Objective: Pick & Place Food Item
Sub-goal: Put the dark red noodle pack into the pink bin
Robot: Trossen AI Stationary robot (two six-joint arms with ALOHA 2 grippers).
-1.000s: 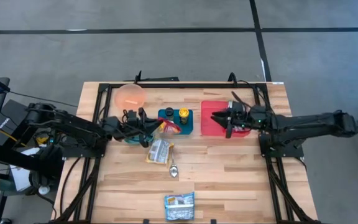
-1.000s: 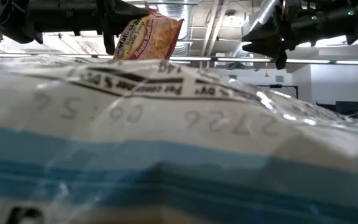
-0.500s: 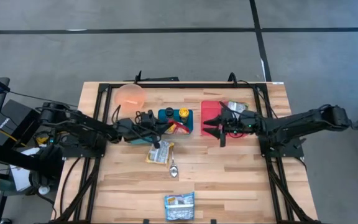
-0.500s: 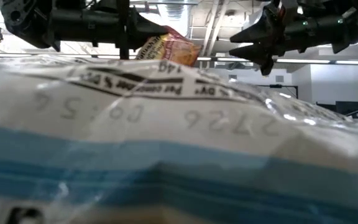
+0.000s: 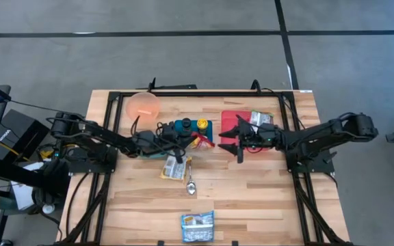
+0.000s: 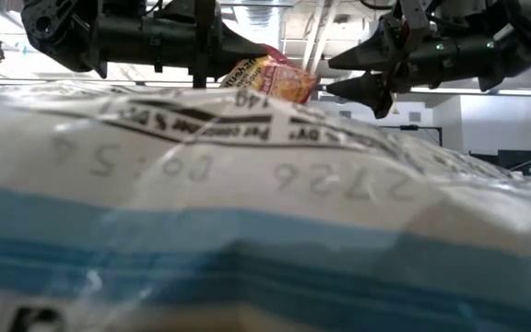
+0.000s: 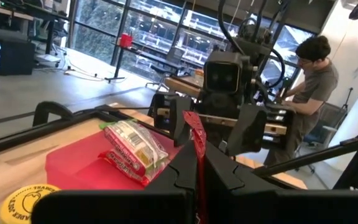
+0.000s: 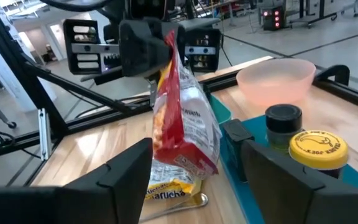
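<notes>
You are in the middle of passing the snack from one arm to the other. Your left gripper is pinched tight on the red and yellow snack bag, holding it up in the air between the teal tray and the red tray. Your right gripper is wide apart, facing the bag, just beside it. Next, I think you slide those fingers around the bag and squeeze before the left one lets go

Two dark jointed arms trailing black cables.
</notes>
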